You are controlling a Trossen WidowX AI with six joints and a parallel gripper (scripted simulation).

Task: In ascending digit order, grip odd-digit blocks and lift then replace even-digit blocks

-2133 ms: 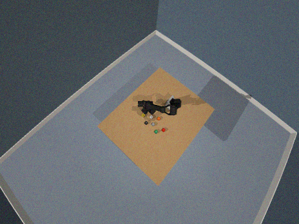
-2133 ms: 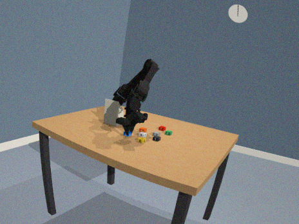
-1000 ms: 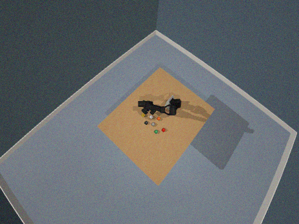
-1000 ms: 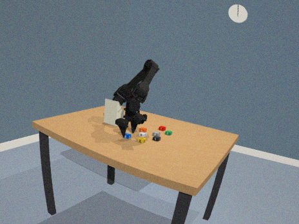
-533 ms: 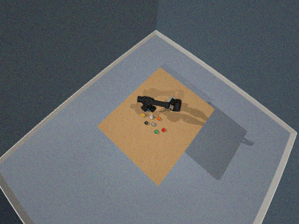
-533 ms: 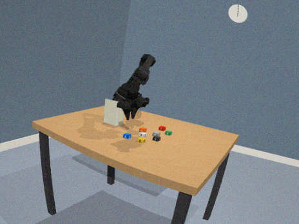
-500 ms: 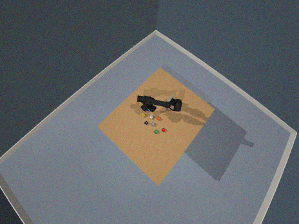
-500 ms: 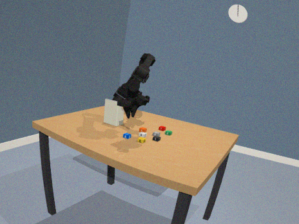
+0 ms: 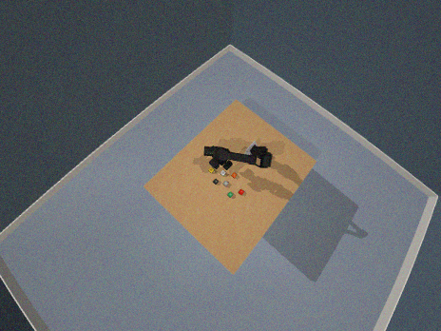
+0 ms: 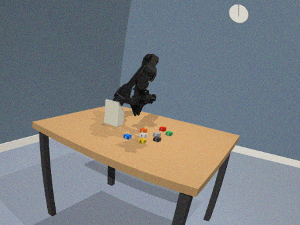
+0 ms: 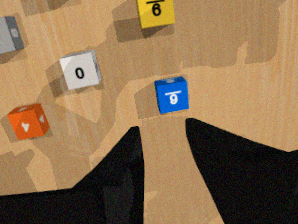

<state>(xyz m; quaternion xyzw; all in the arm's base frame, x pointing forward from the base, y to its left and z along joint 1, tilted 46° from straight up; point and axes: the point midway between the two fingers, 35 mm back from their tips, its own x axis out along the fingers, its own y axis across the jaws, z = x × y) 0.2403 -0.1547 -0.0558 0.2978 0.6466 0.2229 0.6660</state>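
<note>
The blue block (image 10: 127,136) (image 11: 172,96) shows a 9-like shape under a bar, as an upside-down underlined 6. My gripper (image 10: 137,115) (image 11: 162,130) is open and empty, raised above the table, with the blue block beyond its fingertips in the wrist view. The orange block (image 9: 234,175) (image 10: 143,130) (image 11: 28,122) shows 4, the white block (image 9: 223,173) (image 10: 143,135) (image 11: 80,71) shows 0. The yellow block (image 9: 211,170) (image 10: 142,141) (image 11: 156,12) shows a 6-like shape under a bar, an upside-down 9. The grey block (image 9: 226,184) (image 10: 156,134) (image 11: 7,36) is partly in the wrist view; its digit is unclear.
A black block (image 9: 216,182) (image 10: 157,139), a green block (image 9: 230,194) (image 10: 169,133) and a red block (image 9: 241,192) (image 10: 162,128) stand near the others, digits too small to read. A whitish box (image 10: 113,113) stands beside the arm's base on the wooden table (image 9: 233,247) (image 10: 194,161).
</note>
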